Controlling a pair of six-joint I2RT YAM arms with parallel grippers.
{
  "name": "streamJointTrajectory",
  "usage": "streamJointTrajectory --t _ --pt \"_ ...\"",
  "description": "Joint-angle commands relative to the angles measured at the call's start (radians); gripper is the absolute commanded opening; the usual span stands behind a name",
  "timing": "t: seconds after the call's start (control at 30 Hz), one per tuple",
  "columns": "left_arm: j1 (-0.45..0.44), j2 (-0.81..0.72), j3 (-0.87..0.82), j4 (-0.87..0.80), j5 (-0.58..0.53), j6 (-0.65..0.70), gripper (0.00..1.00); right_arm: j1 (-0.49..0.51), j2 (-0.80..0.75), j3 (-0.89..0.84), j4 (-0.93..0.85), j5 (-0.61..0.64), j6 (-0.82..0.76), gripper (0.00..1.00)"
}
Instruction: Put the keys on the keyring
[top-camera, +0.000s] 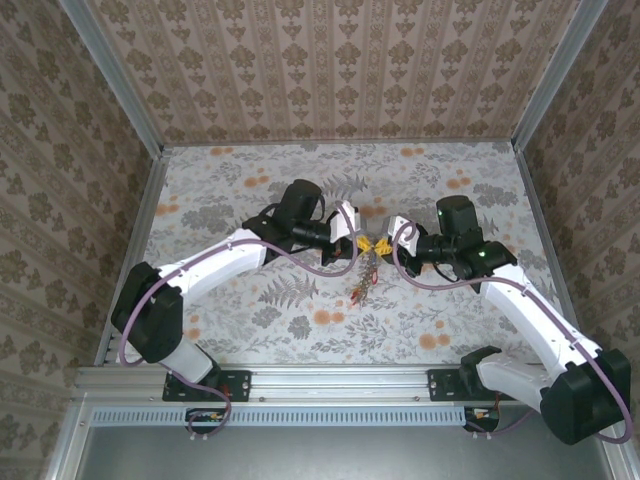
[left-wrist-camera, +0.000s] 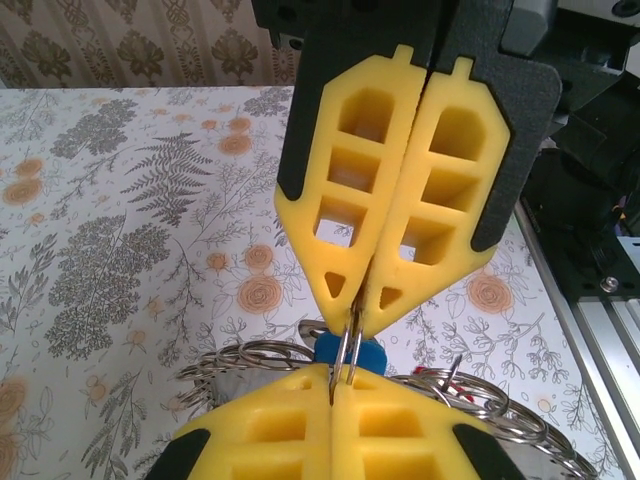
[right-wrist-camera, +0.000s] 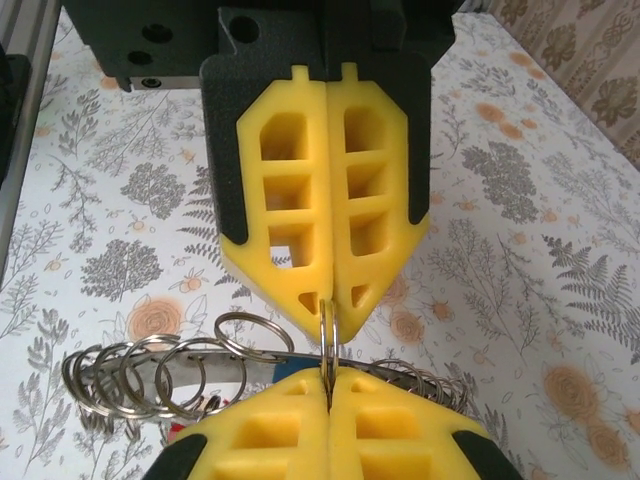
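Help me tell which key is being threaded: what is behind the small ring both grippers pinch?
Behind the small ring, a blue tag shows, with loops of the keyring on both sides. Its key is covered by the yellow fingers.

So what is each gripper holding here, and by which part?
Left gripper and right gripper both pinch the keyring by a thin wire loop, at their fingertips.

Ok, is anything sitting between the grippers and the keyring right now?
Nothing visible. The left gripper and right gripper meet tip to tip, both shut on a thin metal loop, with the keyring right at their tips.
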Motion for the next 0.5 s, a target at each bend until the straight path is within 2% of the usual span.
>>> streamJointTrajectory --t 0.0,0.3,0.47 --pt "0.008 -0.023 -0.026 0.134 0.063 -0.068 0.0 -0.001 -0.016 -0.036 0.093 -0.04 0.041 0.12" --pt "0.012 -0.029 -0.065 0.204 0.073 -0.117 0.0 -0.012 0.0 -0.075 0.153 -0.059 0.071 0.14" --pt "0.01 -0.023 -0.059 0.188 0.059 -0.114 0.0 -0.012 0.01 -0.059 0.164 -0.099 0.084 0.06"
